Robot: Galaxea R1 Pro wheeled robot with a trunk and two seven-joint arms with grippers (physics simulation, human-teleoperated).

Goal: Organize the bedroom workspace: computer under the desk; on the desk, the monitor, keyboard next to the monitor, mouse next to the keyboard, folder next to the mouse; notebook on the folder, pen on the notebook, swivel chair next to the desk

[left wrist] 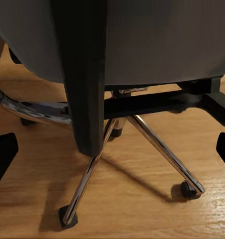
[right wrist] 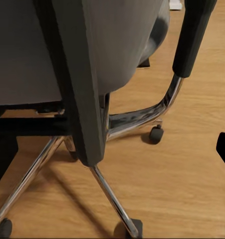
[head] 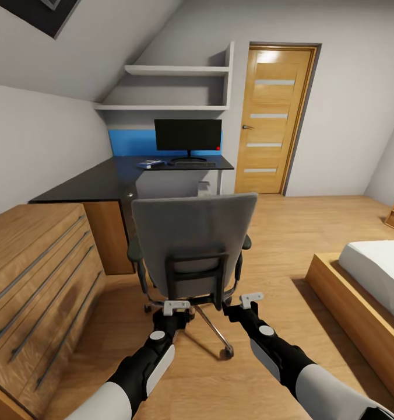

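Monitor (head: 188, 136), keyboard (head: 194, 164): on tabletop (head: 98, 181). Folder stack (head: 150, 164): beside them, contents unclear at this range. Swivel chair (head: 191, 239): short of the tabletop, still to place. Left tool (head: 176, 307), right tool (head: 250, 300): spread, behind backrest.

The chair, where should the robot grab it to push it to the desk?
Probably the black frame on the back of the chair, coming from behind, where both grippers, left and right, already sit. The backrest faces the robot and its black bar stands upright between open fingers, so each side can close on it. The desk lies straight ahead.
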